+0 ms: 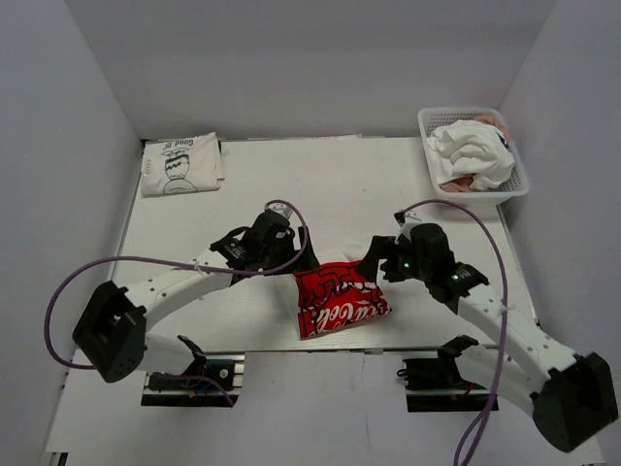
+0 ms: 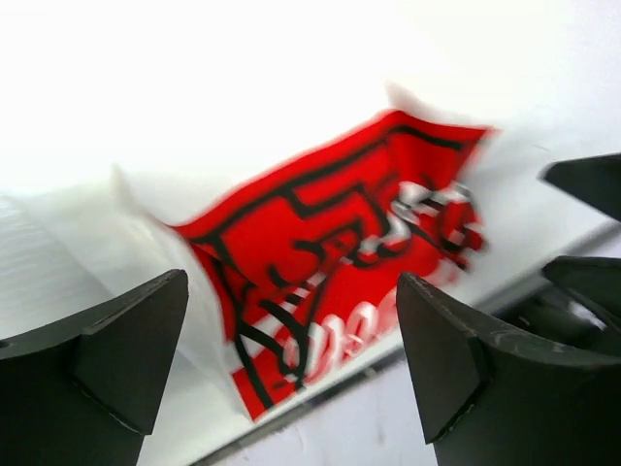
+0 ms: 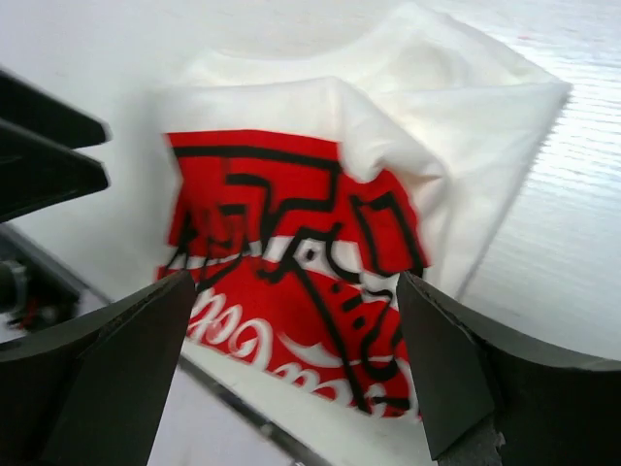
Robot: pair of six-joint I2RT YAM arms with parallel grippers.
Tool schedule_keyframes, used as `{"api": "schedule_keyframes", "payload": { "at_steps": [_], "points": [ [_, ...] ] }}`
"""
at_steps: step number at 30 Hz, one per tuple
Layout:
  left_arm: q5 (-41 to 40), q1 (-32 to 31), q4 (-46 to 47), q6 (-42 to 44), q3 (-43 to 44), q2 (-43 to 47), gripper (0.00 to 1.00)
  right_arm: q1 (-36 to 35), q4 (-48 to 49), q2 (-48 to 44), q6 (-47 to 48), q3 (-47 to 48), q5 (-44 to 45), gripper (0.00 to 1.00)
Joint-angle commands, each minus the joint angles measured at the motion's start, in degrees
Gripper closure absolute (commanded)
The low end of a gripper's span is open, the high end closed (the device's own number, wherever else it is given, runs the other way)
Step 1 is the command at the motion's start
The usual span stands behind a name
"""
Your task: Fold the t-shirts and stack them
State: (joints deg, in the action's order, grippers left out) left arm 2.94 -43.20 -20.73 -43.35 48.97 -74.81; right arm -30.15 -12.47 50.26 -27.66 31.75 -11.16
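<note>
Lying folded, the red-print t-shirt (image 1: pixel 340 299) is probably stretching left-right, slightly tilted; your left gripper (image 2: pixel 291 340) and right gripper (image 3: pixel 296 340) are hovering beside it, jaws gaping wide, empty.

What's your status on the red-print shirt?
Left gripper open, right gripper open, both empty. Red-print t-shirt folded, at near edge of table. Cartoon t-shirt folded far left; crumpled t-shirts in lattice basket. Nothing in the way.

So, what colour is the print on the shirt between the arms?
Red with black lines, on the white cloth t-shirt; right wrist view.
</note>
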Motion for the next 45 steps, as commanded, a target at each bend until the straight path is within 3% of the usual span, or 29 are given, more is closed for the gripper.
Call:
{"api": "schedule_keyframes", "payload": {
  "at_steps": [1, 6, 8, 12, 14, 15, 17, 18, 19, 20, 23, 29, 34, 39, 45],
  "points": [
    [-8.2, 0.1, -6.8, -0.9, 3.8, -5.4, 0.04, 0.1, -1.1, 8.5, 4.6, 3.8, 5.3, 0.1],
    [-11.7, 0.7, -8.2, -2.3, 8.1, -13.6, 0.23, 0.0, 2.4, 21.7, 7.2, 9.2, 6.7, 0.12],
    [-13.3, 1.3, -7.5, -1.6, 9.3, -15.0, 0.25, 0.1, 3.3, 23.4, 7.9, 9.8, 6.9, 0.15],
    [-14.0, 1.3, -7.5, -1.1, 10.5, -17.5, 0.49, 0.0, 4.8, 27.2, 8.1, 11.3, 7.8, 0.28],
    [-13.4, 1.3, -6.7, -0.6, 10.5, -19.0, 0.56, 0.1, 5.3, 27.7, 8.0, 11.1, 7.5, 0.35],
    [-13.4, 1.3, -6.7, -0.6, 10.5, -19.7, 0.71, 0.1, 6.5, 28.2, 7.9, 11.1, 7.4, 0.51],
    [-13.4, 1.3, -6.2, -0.6, 11.1, -20.9, 1.0, 0.2, 7.2, 28.8, 8.0, 11.0, 6.9, 0.7],
    [-12.9, 1.3, -6.2, 0.3, 11.1, -20.9, 1.0, 0.1, 8.2, 29.4, 8.3, 11.1, 6.9, 0.81],
    [-12.9, 1.3, -5.2, 0.3, 11.1, -20.9, 1.0, 0.2, 8.9, 29.6, 8.2, 11.6, 7.1, 0.99],
    [-12.9, 1.3, -5.8, 0.3, 11.8, -20.9, 1.0, 0.2, 9.0, 30.1, 8.1, 11.8, 7.0, 1.0],
    [-15.4, -0.1, -7.1, 0.3, 11.8, -14.6, 1.0, -0.1, 7.9, 26.8, 8.1, 13.4, 6.4, 1.0],
    [-11.3, -0.1, -2.8, 0.8, 3.7, 3.0, 1.0, 0.0, 2.1, 16.8, 5.6, 13.6, 7.5, 1.0],
    [-13.1, -0.1, -7.4, -2.0, 1.8, 6.2, 1.0, 0.2, -1.0, 12.2, 3.8, 12.7, 10.9, 1.0],
    [-19.0, 1.1, -11.6, -4.7, 1.3, 4.1, 1.0, 0.5, -3.3, 19.2, 4.0, 16.4, 17.5, 1.0],
    [-25.9, 1.1, -13.3, -6.7, 4.1, -5.1, 1.0, 1.8, 1.7, 33.4, 5.8, 22.2, 15.7, 1.0]
  ]
}}
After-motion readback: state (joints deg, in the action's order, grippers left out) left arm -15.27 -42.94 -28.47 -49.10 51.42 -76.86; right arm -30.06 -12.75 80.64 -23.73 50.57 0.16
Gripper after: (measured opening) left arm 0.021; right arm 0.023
